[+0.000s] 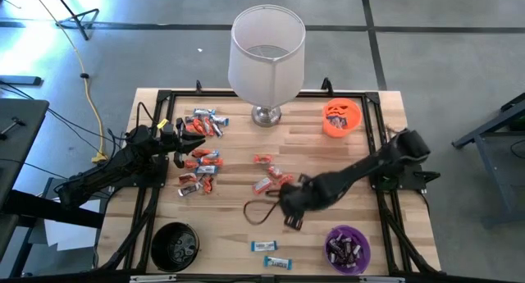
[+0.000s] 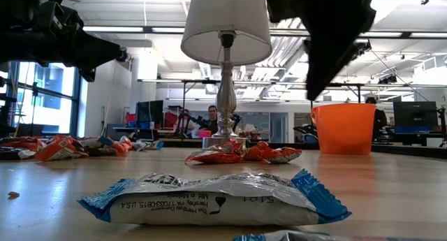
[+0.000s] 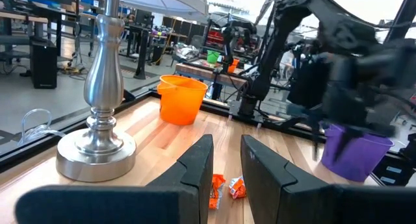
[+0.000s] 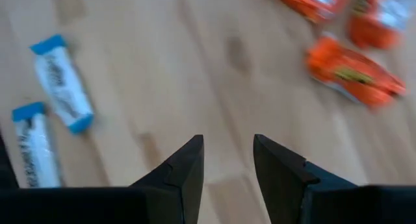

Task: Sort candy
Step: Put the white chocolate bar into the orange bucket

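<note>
Candy lies loose on the wooden table (image 1: 230, 225). A mixed pile (image 1: 201, 156) is at the left, orange-red bars (image 1: 269, 175) lie in the middle, and two blue-white bars (image 1: 271, 254) lie near the front edge. My right gripper (image 1: 289, 216) hangs open above bare wood between the orange-red bars (image 4: 354, 71) and the blue-white bars (image 4: 62, 84), pointing steeply down with nothing between its fingers (image 4: 227, 141). My left gripper (image 1: 187, 143) waits level above the left pile, open by a narrow gap (image 3: 226, 146) and holding nothing.
A lamp (image 1: 267, 53) with a steel foot (image 3: 97, 146) stands at the far middle. An orange bowl (image 1: 340, 117) is at the far right. A purple bowl (image 1: 348, 248) holding candy is at the near right, and a black bowl (image 1: 175, 246) at the near left.
</note>
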